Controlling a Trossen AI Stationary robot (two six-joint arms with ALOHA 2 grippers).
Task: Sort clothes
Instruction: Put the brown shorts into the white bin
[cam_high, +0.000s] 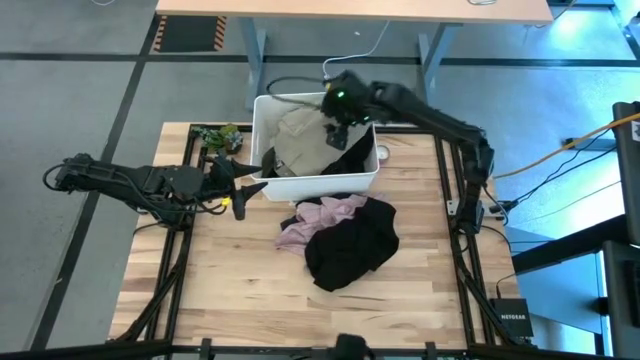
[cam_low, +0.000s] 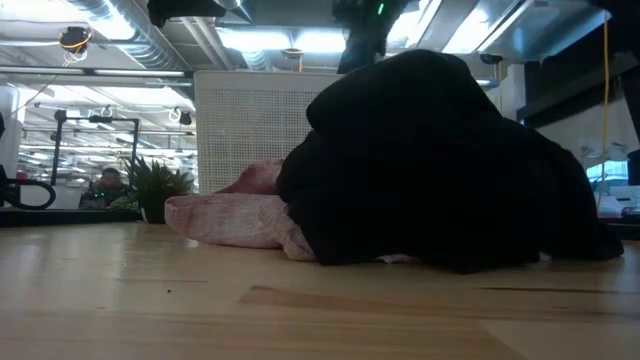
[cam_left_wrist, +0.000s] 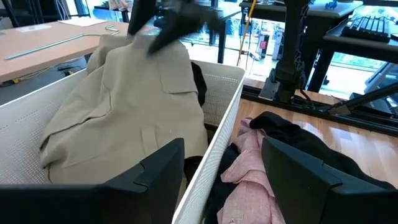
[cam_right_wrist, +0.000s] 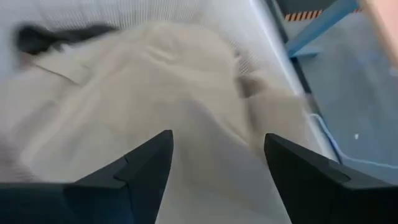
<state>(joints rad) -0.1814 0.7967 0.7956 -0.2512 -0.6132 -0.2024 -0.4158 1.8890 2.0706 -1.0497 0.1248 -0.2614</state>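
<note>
A beige garment (cam_high: 298, 140) lies heaped inside the white bin (cam_high: 262, 115); it also shows in the left wrist view (cam_left_wrist: 124, 112) and the right wrist view (cam_right_wrist: 143, 93). A dark garment (cam_high: 352, 155) lies inside the bin at its near right corner. A pale pink garment (cam_high: 315, 220) and a black garment (cam_high: 352, 248) lie on the table in front of the bin. My right gripper (cam_high: 335, 122) is open just above the beige heap. My left gripper (cam_high: 248, 180) is open at the bin's near left corner, its fingers on either side of the rim (cam_left_wrist: 217, 143). My right gripper points down at the top of the beige garment (cam_left_wrist: 146, 50) with its fingers apart. Whether the fingertips touch the cloth cannot be told.
A small potted plant (cam_high: 220, 135) stands on the table left of the bin, close to my left arm. The pink garment (cam_low: 230, 215) and the black garment (cam_low: 440, 170) fill the table's middle. A desk (cam_high: 350, 10) stands beyond the far edge.
</note>
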